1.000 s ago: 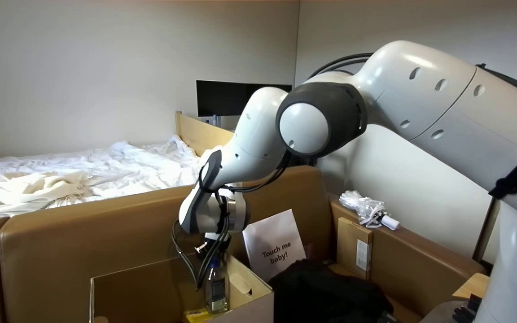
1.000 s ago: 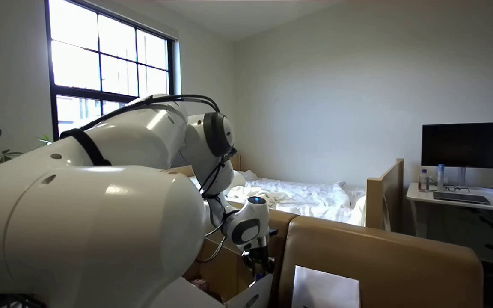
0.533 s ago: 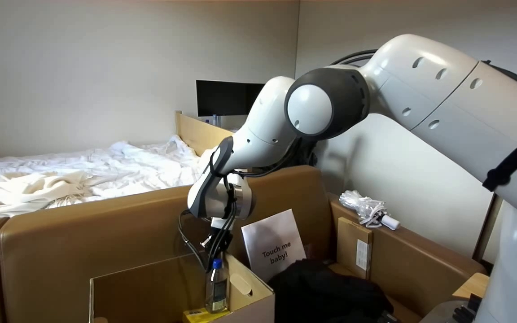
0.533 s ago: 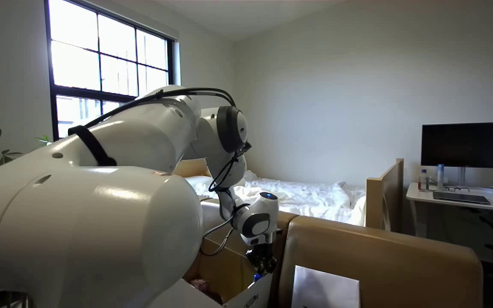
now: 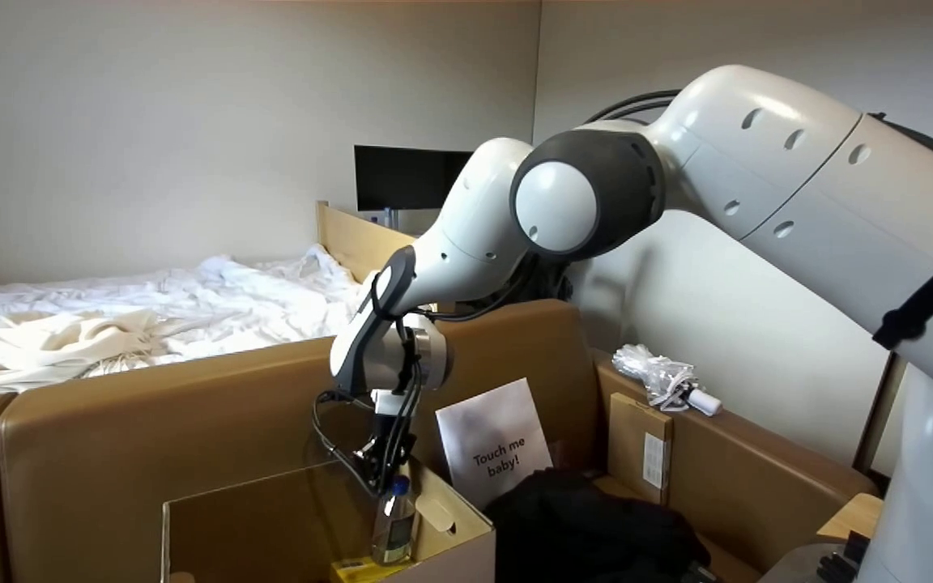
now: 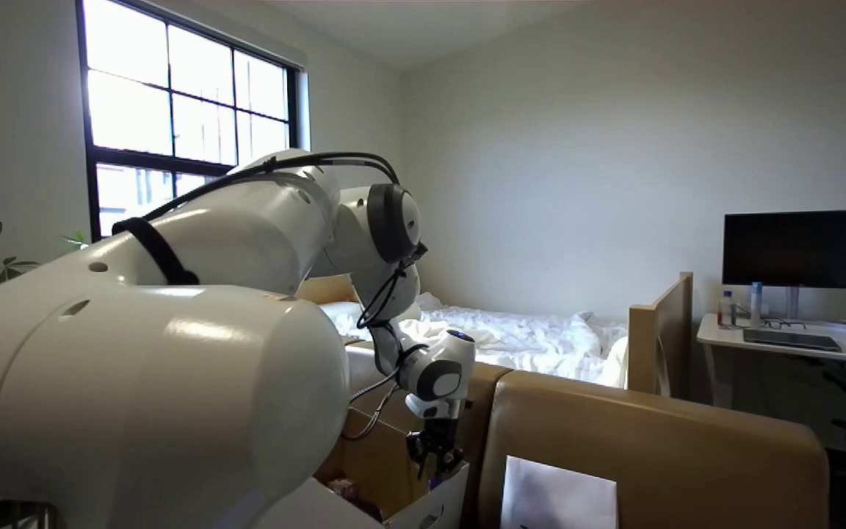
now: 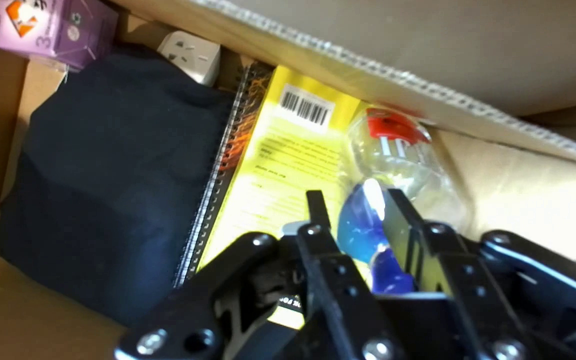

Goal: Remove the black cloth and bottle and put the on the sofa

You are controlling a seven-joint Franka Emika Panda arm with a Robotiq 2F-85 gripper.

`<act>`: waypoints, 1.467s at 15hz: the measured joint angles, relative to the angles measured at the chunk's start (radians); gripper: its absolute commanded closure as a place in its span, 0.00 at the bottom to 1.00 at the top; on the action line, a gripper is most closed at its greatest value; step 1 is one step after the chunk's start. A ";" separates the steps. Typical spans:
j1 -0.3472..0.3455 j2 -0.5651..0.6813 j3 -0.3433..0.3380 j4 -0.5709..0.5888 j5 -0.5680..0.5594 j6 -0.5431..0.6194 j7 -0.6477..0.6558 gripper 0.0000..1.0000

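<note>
– Pincer (image 7: pixel 357 201) looks apart to me, and from the wrist view the blue cap (image 5: pixel 400 486) of the clear bottle (image 5: pixel 393 532) shows right in the gap. Any contact?

– Can't tell tbh. Bottle's inside the open cardboard box (image 5: pixel 466 560), just below the pincer and leaning a bit.

– ok and the black cloth (image 5: pixel 588 526)?

– Lying all crumpled on the brown sofa (image 5: pixel 159 429), beside the box, with that "Touch me baby!" paper sign (image 5: pixel 492 429) tilted behind it lol.
</note>
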 measured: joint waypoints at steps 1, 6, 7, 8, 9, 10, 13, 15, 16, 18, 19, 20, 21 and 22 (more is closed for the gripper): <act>0.011 0.011 -0.005 0.011 -0.005 -0.027 0.000 0.26; 0.192 0.071 -0.200 0.067 0.038 -0.171 0.001 0.01; 0.243 0.087 -0.260 0.070 0.055 -0.171 0.001 0.00; 0.295 0.103 -0.324 0.070 0.074 -0.172 0.001 0.00; 0.341 0.120 -0.381 0.070 0.091 -0.174 0.001 0.00; 0.377 0.135 -0.427 0.070 0.110 -0.180 0.001 0.00; 0.408 0.158 -0.464 0.084 0.126 -0.230 0.001 0.00; 0.401 0.168 -0.463 0.102 0.128 -0.297 0.001 0.00; 0.400 0.175 -0.467 0.107 0.136 -0.329 0.001 0.00; 0.405 0.193 -0.497 0.114 0.166 -0.402 0.001 0.00; 0.407 0.202 -0.511 0.119 0.181 -0.434 0.001 0.00; 0.407 0.209 -0.522 0.128 0.191 -0.461 0.001 0.00; 0.407 0.216 -0.531 0.137 0.199 -0.487 0.001 0.00; 0.407 0.223 -0.539 0.148 0.208 -0.512 0.001 0.00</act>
